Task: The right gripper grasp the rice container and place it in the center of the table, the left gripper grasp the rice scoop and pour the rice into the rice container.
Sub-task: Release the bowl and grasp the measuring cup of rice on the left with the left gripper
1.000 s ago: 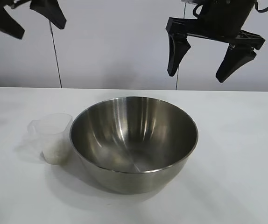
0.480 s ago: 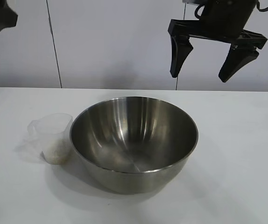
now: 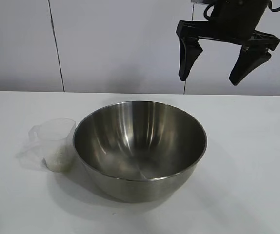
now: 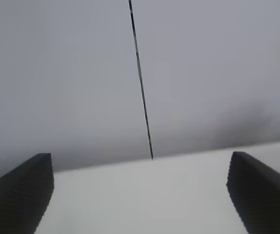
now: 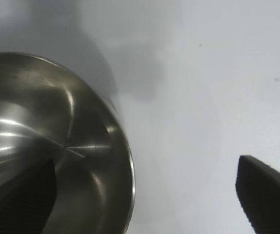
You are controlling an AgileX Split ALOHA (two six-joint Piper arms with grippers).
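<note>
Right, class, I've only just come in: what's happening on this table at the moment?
Nothing is being held yet. A big steel bowl sits empty in the middle of the white table, with a small clear plastic cup holding some rice close beside it. The right claw hangs open in the air above the bowl's far right side. The left claw is open too, off at the table's left edge, facing the back wall rather than the cup.
</note>
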